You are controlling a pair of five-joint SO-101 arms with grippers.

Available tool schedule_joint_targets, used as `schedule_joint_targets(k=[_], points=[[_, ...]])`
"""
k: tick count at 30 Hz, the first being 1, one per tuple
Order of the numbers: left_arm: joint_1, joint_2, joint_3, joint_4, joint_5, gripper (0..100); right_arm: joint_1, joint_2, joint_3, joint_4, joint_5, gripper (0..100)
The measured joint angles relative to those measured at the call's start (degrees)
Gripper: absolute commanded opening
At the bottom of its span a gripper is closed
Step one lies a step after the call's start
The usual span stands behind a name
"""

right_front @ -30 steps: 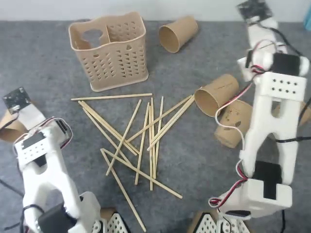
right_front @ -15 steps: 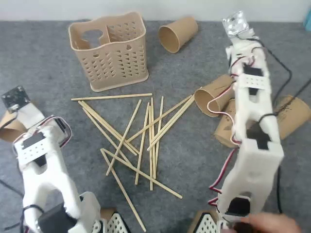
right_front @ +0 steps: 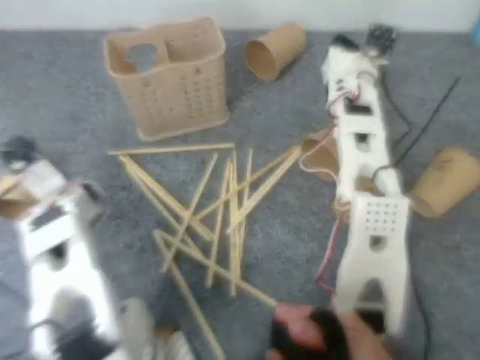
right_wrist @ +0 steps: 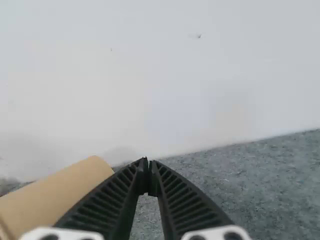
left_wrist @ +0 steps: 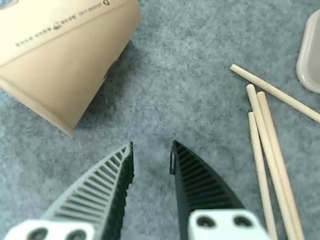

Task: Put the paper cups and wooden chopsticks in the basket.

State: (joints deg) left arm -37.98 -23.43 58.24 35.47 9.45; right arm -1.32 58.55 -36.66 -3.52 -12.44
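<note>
By my judgement nothing of the task is done yet. The beige perforated plastic basket (right_front: 169, 75) stands upright with nothing showing in it (its inside is too blurred to be sure). The pale wooden chopsticks (right_front: 217, 214) lie scattered on the grey carpeted surface (right_front: 285, 247), between your two sets of jaws, with a few ends near the left jaws.

Your left jaws stand a little apart, low over bare surface, with nothing between them. A brown paper cup (left_wrist: 65, 55) lies on its side just ahead of them.

Your right jaws are closed tip to tip on nothing. They sit just beside a second cup (right_wrist: 50, 202), also on its side, which lies between them and the basket.

A third cup (right_front: 321, 150) lies partly under the right arm (right_front: 360, 172), behind those jaws, and a fourth cup (right_front: 446, 180) lies well apart from both sets of jaws.

Every cup and every chopstick is left for you to collect.
</note>
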Motion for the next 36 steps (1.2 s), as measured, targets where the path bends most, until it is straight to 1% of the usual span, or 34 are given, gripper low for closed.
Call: schedule_joint_targets(k=[4,8,11,14,16,18,21,24,27,29,32,34,36], points=[[0.00,0.00,0.00,0.00,0.00,11,-0.09,8.18,-8.62,0.00,-0.26,0.8],[0.00,0.00,0.00,0.00,0.00,11,-0.97,13.10,-16.26,0.44,-0.26,0.8],[0.00,0.00,0.00,0.00,0.00,11,-0.62,13.54,-19.52,5.54,-0.26,0.8],[0.00,0.00,0.00,0.00,0.00,11,0.09,13.63,-23.65,13.19,-0.26,0.8],[0.00,0.00,0.00,0.00,0.18,11,1.49,13.63,-27.34,20.31,-0.26,0.8],[0.00,0.00,0.00,0.00,0.18,11,3.69,13.63,-31.65,29.80,-0.26,0.8],[1.05,0.00,0.00,0.00,0.00,11,5.89,13.63,-39.56,48.44,-0.26,0.8],[3.08,0.00,0.00,1.23,-2.99,12,6.15,13.63,-49.05,68.84,-0.26,0.8],[4.13,0.00,0.00,1.58,-4.31,12,5.80,12.57,-55.21,85.01,0.44,0.8],[4.92,0.00,0.00,1.76,-4.84,12,5.80,11.69,-56.18,92.57,3.60,0.8],[7.03,0.00,0.00,2.46,-7.65,12,6.07,9.85,-56.53,102.33,10.46,0.8],[8.88,0.00,0.00,3.69,-9.49,14,6.15,8.70,-56.70,104.00,13.54,0.8],[10.81,0.00,0.00,4.22,-11.52,19,7.47,7.91,-56.70,104.18,14.59,0.7]])
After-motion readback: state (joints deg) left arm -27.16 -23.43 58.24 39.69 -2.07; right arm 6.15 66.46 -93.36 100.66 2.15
